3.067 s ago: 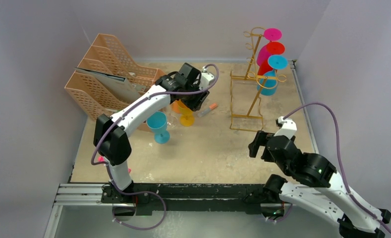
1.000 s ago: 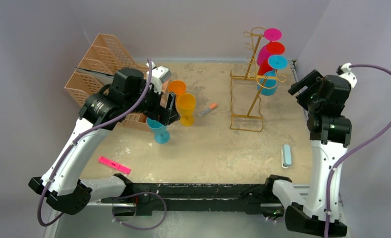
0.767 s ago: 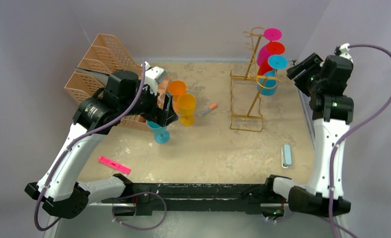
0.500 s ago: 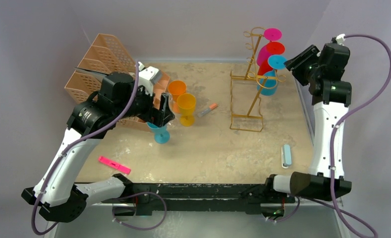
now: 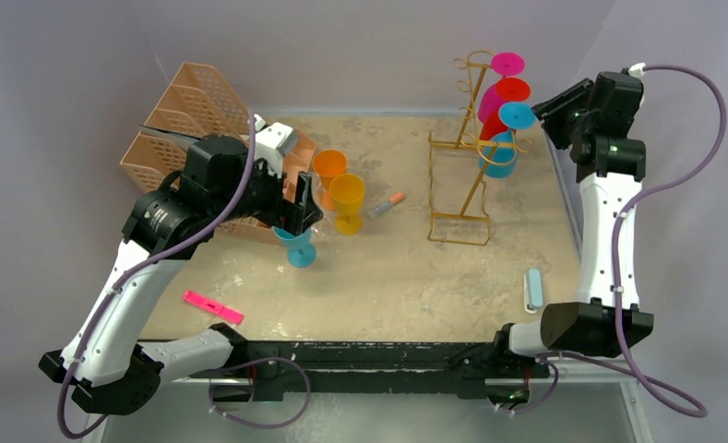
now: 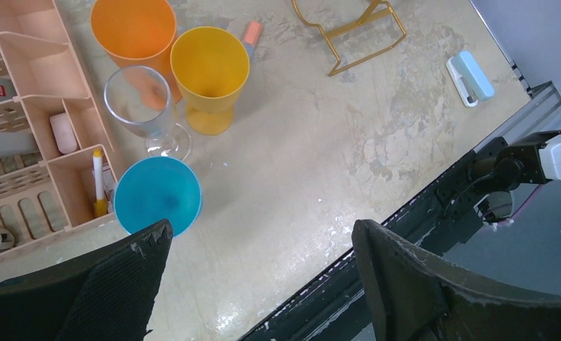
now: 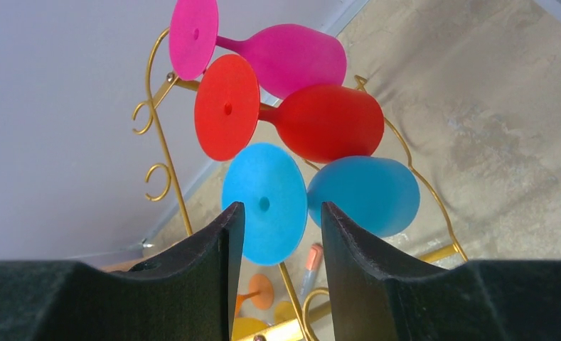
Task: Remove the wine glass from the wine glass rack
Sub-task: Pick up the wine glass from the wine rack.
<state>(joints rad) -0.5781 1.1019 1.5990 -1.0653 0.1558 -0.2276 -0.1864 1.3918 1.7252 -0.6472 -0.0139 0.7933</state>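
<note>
Wine glass rack fully in view

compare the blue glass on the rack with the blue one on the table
The rack's blue glass hangs tilted from the gold rack; the table's blue glass stands upright. The rack's hangs below a pink glass and a red glass; the table's stands by a clear glass. Both are blue stemmed glasses.

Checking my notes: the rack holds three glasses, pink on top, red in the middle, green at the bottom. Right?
No: the bottom glass is blue, not green; pink glass on top, red glass in the middle. The right wrist view shows it.
</note>
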